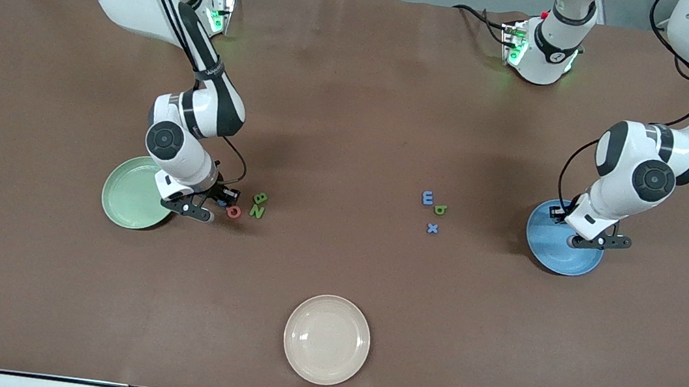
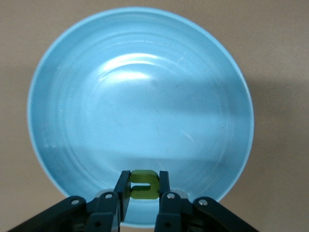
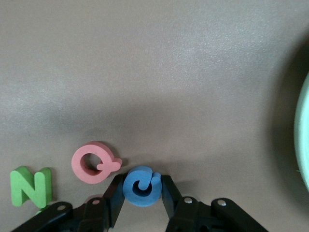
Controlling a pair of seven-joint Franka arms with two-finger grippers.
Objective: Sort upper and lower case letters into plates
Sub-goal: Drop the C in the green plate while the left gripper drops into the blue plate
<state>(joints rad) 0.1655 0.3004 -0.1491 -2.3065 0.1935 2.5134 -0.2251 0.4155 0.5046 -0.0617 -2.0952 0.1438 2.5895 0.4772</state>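
Nearby, pink Q [image 3: 92, 162] beside right tool [image 3: 141, 192] clamping blue letter [image 3: 140, 186]; left tool [image 2: 144, 189] pinching green letter [image 2: 144, 184] over blue plate [image 2: 67, 121].

Front view: blue letter [image 3: 141, 186] in right gripper [image 3: 141, 193] is mostly hidden by the gripper, and green letter [image 2: 143, 184] in left gripper [image 2: 143, 193] isn't visible there at all. Right wrist view: pale green plate [image 3: 303, 140] cut off by frame edge, only a rim sliver shows. Green letter's shape shows in left wrist view, curved with a slot.

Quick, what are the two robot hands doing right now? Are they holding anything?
Left end effector: shut on a green letter, over the blue plate.
Right end effector: shut on a blue letter, down at the table beside the pale green plate.
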